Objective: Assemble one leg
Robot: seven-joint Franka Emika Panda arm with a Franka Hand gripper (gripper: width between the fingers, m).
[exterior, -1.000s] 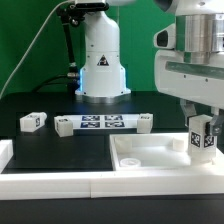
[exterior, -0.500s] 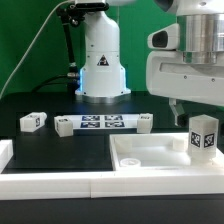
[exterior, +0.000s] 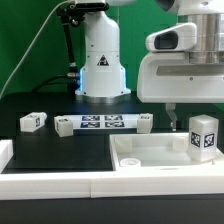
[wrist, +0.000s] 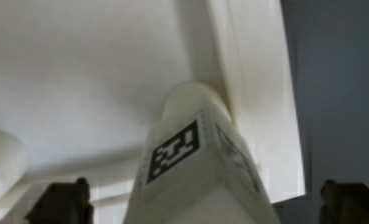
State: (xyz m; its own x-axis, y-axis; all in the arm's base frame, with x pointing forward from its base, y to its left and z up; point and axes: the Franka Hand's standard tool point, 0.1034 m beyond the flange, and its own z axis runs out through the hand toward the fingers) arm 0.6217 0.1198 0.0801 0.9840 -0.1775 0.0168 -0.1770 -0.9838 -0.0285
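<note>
A leg (exterior: 204, 135), a small white post with a black-and-white tag on its face, stands upright in the near right corner of the large white panel (exterior: 150, 156). My gripper (exterior: 202, 110) is open just above it, with one finger (exterior: 170, 118) showing to its left and clear of it. In the wrist view the leg (wrist: 195, 150) rises between my spread gripper (wrist: 207, 205), whose dark fingertips (wrist: 65, 200) stand well apart from it on both sides. The panel (wrist: 92, 70) fills the background.
Three more legs lie on the black table: one (exterior: 32, 121) at the exterior view's left, and one at each end (exterior: 63, 126) (exterior: 145, 122) of the marker board (exterior: 103, 123). The robot base (exterior: 102, 60) stands behind. A white block (exterior: 5, 152) sits at the left edge.
My gripper has let go of the leg and turned in place. The leg stays standing on the panel.
</note>
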